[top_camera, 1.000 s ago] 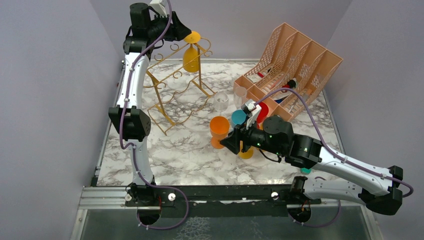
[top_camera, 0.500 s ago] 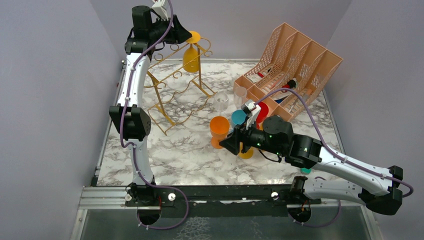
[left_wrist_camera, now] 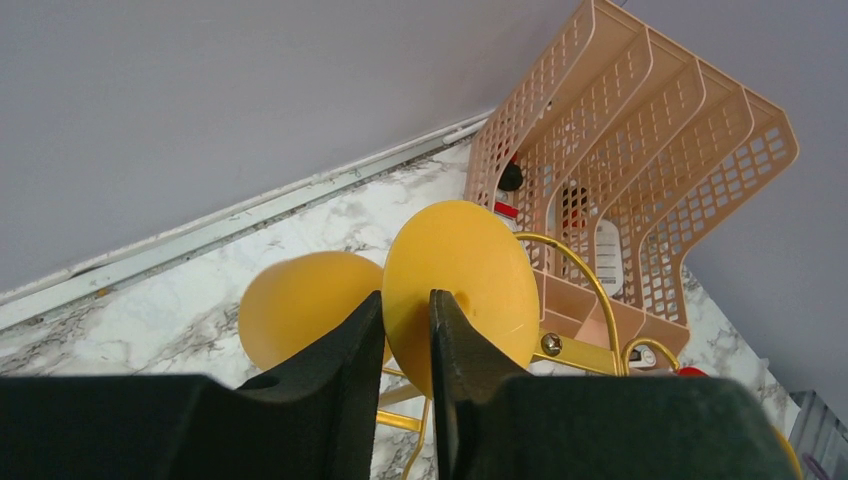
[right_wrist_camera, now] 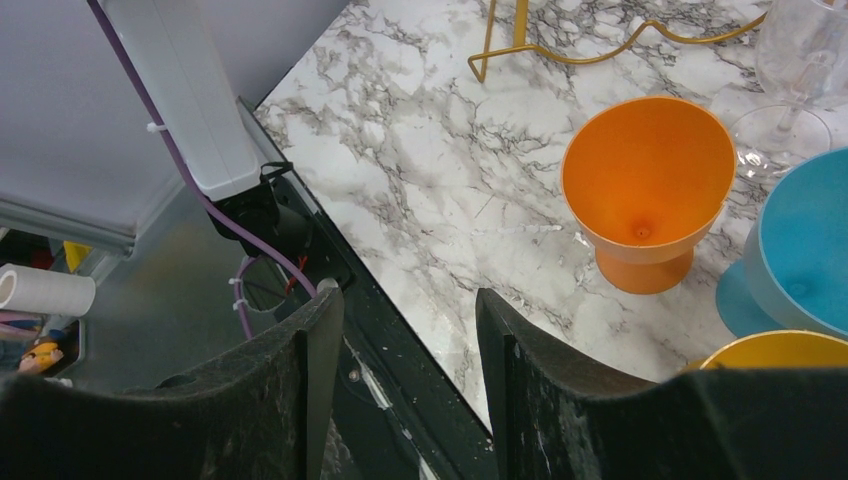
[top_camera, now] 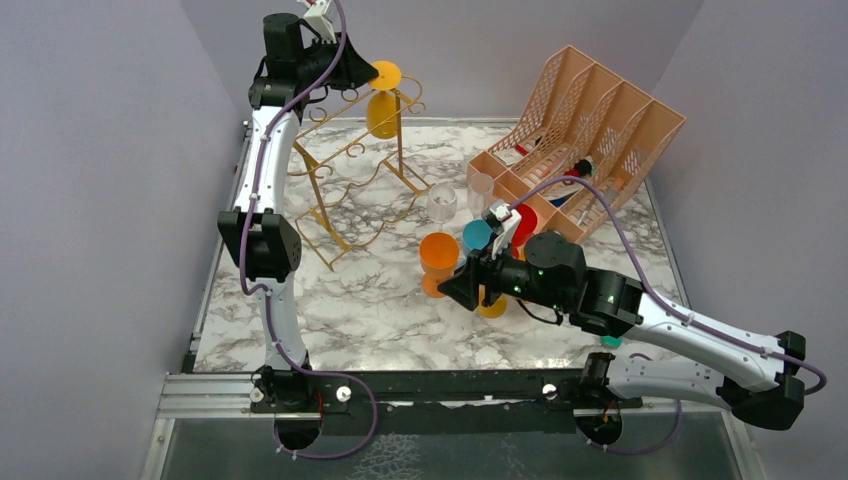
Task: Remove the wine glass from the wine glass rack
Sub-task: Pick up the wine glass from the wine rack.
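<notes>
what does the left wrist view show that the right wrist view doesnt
Left wrist only: the yellow wine glass hanging on the gold wine glass rack, its foot's rim between the left tool's fingers, and the peach file organizer. Right wrist only: the orange cup, a blue cup, a clear glass, and the open, empty right tool. Both: some gold rack wire and the marble table.

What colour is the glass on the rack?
It's a yellow plastic wine glass, clearest in left wrist view.
</notes>
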